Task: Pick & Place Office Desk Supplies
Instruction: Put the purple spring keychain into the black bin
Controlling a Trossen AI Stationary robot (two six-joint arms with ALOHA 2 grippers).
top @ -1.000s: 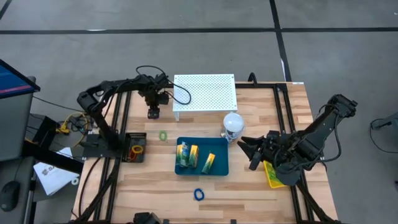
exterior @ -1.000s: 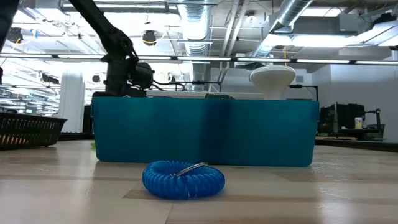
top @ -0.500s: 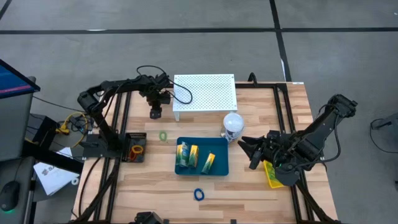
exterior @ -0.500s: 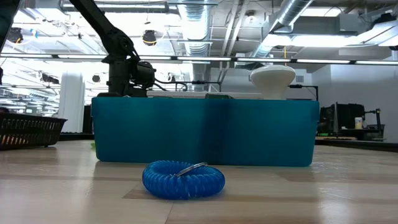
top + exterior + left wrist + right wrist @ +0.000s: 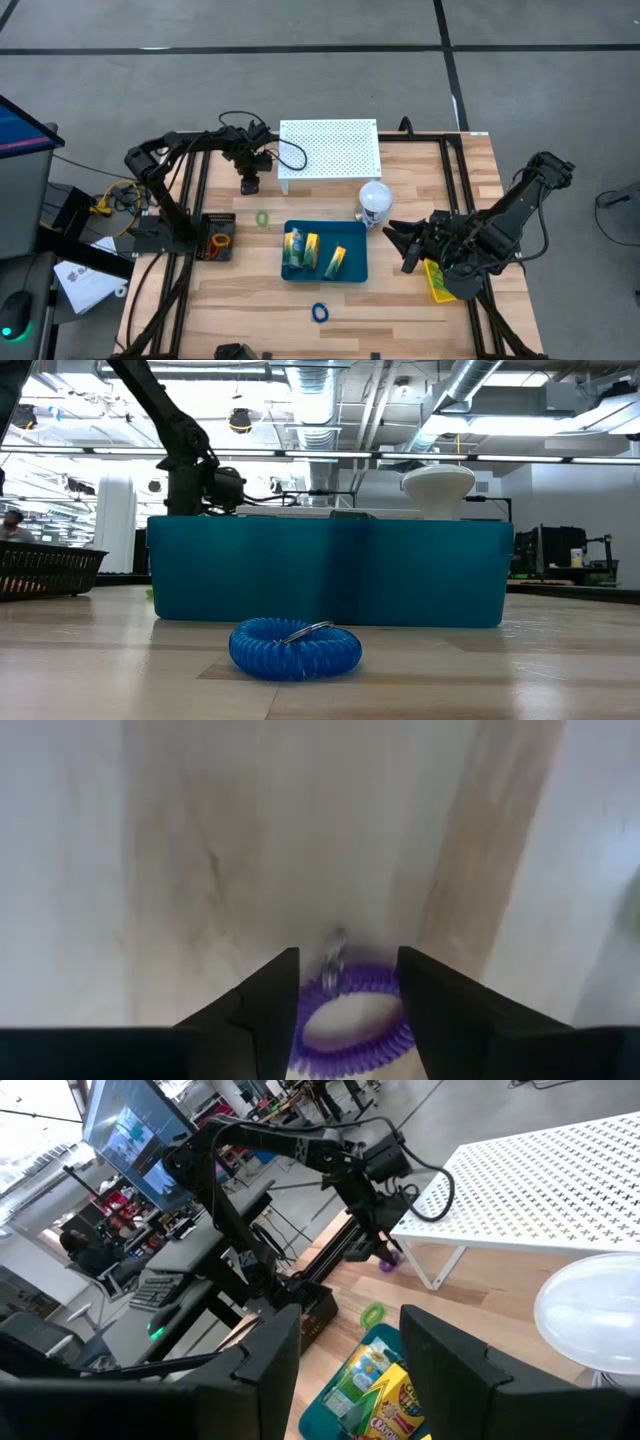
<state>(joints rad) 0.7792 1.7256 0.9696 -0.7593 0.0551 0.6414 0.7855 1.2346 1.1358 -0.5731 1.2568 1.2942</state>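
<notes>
Your left gripper (image 5: pixel 347 1005) straddles the purple coil loop (image 5: pixel 352 1025) at the table's far left, jaws apart, ready to pinch. Your right gripper (image 5: pixel 398 238), jaws apart, waits right.

Wooden slatted table (image 5: pixel 250 300) with black frame rails. On it: white perforated board (image 5: pixel 330 148) on short legs at the far edge, white ball-shaped object (image 5: pixel 375 199) just in front of it, blue tray (image 5: pixel 358 270) mid-table, green loop (image 5: pixel 263 218) left of the tray, blue coiled loop (image 5: pixel 320 312) near the front edge — apart from the tray. Purple loop (image 5: pixel 355 1020) lies on the wood by the board's left leg. Black basket (image 5: pixel 217 237) at the left edge; yellow-green crayon box (image 5: pixel 436 280) at the right — partly hidden.
</notes>
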